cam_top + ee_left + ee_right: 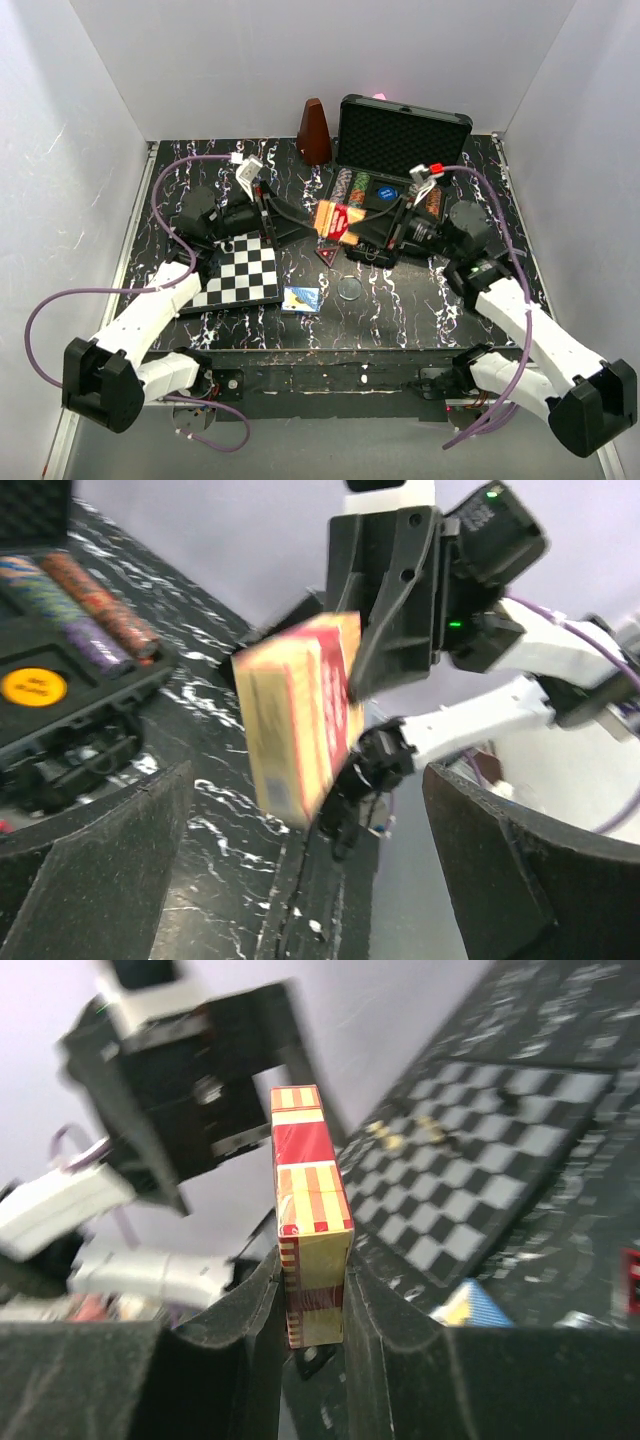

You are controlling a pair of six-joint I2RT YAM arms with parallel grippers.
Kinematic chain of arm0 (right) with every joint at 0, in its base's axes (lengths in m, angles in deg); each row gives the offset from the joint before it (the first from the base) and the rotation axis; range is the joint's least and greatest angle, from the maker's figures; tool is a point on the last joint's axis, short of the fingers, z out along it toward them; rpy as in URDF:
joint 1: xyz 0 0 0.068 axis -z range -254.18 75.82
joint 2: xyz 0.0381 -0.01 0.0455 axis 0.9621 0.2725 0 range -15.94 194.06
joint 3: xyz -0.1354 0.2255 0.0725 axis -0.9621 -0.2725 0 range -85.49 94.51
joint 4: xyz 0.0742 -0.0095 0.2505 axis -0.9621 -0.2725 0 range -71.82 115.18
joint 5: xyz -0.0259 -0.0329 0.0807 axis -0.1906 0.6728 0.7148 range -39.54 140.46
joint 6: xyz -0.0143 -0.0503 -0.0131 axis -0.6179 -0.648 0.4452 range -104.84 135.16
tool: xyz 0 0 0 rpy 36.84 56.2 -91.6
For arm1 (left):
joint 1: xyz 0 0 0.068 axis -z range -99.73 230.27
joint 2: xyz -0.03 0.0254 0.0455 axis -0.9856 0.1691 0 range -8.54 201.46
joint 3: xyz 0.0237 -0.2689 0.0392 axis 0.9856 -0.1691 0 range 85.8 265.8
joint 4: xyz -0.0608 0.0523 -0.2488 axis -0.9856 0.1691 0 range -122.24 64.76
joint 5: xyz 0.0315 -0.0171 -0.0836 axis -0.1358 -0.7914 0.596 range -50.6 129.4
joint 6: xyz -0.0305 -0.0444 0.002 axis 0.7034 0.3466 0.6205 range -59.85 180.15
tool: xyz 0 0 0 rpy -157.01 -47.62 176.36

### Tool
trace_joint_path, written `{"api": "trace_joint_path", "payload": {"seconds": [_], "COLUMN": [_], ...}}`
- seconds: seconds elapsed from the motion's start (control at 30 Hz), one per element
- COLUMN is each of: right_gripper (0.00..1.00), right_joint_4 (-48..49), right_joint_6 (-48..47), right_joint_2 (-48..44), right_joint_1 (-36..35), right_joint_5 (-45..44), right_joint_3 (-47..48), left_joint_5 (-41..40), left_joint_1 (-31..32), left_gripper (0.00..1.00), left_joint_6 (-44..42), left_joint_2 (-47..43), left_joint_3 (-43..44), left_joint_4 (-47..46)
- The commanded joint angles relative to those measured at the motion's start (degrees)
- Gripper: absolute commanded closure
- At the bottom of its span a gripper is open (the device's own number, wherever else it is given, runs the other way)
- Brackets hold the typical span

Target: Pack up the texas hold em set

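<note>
Card box point(338, 222) in red and yellow stripes is what your right gripper point(352, 232) has clenched. In the right wrist view its two fingers point(235, 1350) press both broad faces of the box point(312, 1220), which stands upright on its narrow end between them. From above you see the box held in the air just in front of the open black case point(405, 112), off the counter point(400, 310).

Your left gripper point(300, 213) faces it from the other side with its jaws spread wide and released. In the left wrist view both fingers point(100, 870) sit well apart at the bottom corners, and the box point(295, 725) hangs between and beyond them without touching either.

The case stands at the far middle of the counter with its foam-lined lid raised. Rows of striped poker chips point(352, 185) fill the left part of its tray, and a yellow round button point(33, 687) lies in the tray beside them in the left wrist view.

A blue card pack point(301, 298) lies flat on the counter just beside the chessboard point(240, 272), and a clear round disc point(350, 290) lies near it. A brown metronome point(314, 132) stands left of the case.
</note>
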Motion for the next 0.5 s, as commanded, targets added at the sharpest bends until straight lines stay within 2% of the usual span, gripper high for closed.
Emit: {"api": "trace_joint_path", "payload": {"seconds": [0.0, 0.03, 0.1, 0.2, 0.3, 0.47], "right_gripper": [0.99, 0.99, 0.99, 0.99, 0.99, 0.99], "right_joint_4": [-26.2, -32.9, -39.1, -41.7, -45.7, -50.6], "right_joint_6": [-5.4, -6.2, -6.8, -7.7, -10.5, -13.3], "right_joint_2": [-4.1, -3.5, -1.2, 4.6, 12.9, 27.5], "right_joint_1": [7.6, 10.3, 17.2, 24.8, 28.6, 31.1], "right_joint_5": [-14.2, -16.6, -16.4, -11.8, -9.7, -5.7], "right_joint_3": [11.8, 15.2, 18.5, 22.1, 27.9, 38.5], "left_joint_5": [-12.9, -16.7, -23.5, -30.6, -34.0, -36.0], "left_joint_1": [-1.2, -1.3, -1.3, -1.3, -1.3, -1.3], "left_gripper": [0.02, 0.02, 0.02, 0.02, 0.02, 0.02], "left_joint_6": [-20.5, -23.4, -26.7, -29.4, -30.3, -31.4], "left_joint_2": [-6.5, -6.9, -7.0, -6.7, -6.5, -6.2], "left_joint_3": [6.8, 7.9, 9.3, 10.0, 10.3, 10.7], "left_joint_4": [26.1, 30.7, 35.7, 39.9, 41.3, 42.8]}}
